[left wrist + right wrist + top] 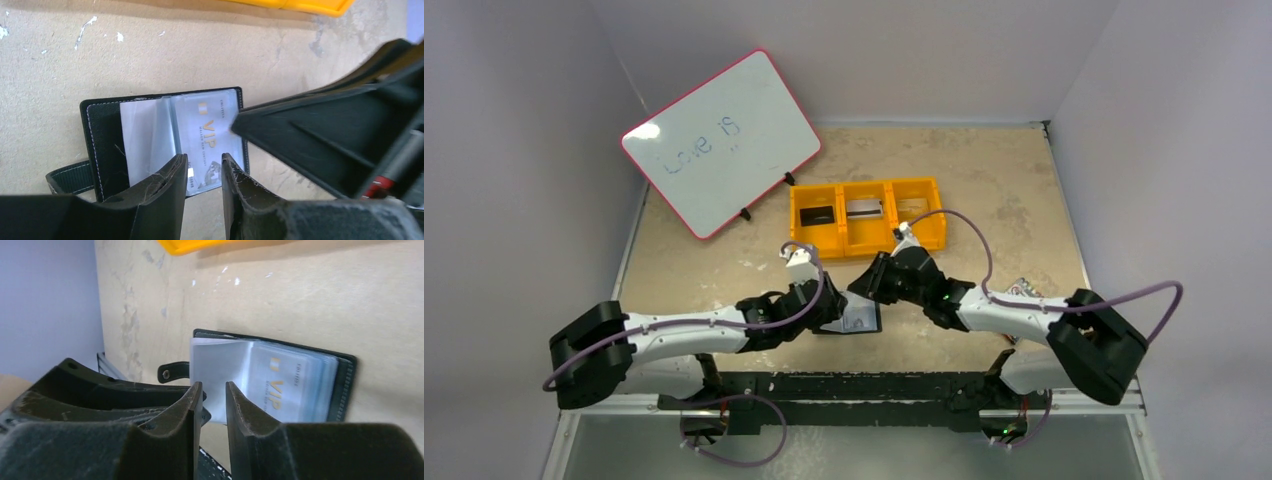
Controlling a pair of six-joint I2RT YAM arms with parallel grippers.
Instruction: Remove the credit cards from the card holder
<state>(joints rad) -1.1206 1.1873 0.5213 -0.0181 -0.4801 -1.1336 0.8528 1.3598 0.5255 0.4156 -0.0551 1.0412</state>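
Observation:
The card holder [861, 320] lies open on the table between my two grippers, a black wallet [102, 140] with clear plastic sleeves. A pale credit card [207, 135] with gold "VIP" print sits inside the top sleeve, also visible in the right wrist view [285, 385]. The left gripper [204, 159] hovers at the holder's near edge, jaws slightly apart with nothing between them. The right gripper [214, 386] hangs over the sleeves' right edge, also narrowly open and empty. Its fingers [325, 125] reach the card's right side. The snap tab [172, 372] sticks out sideways.
An orange three-compartment tray [864, 186] stands behind the grippers with a black card [817, 214], a silvery card [864, 209] and a pale card [911, 206]. A pink-framed whiteboard [721, 140] leans at the back left. Small items [1024, 290] lie at the right.

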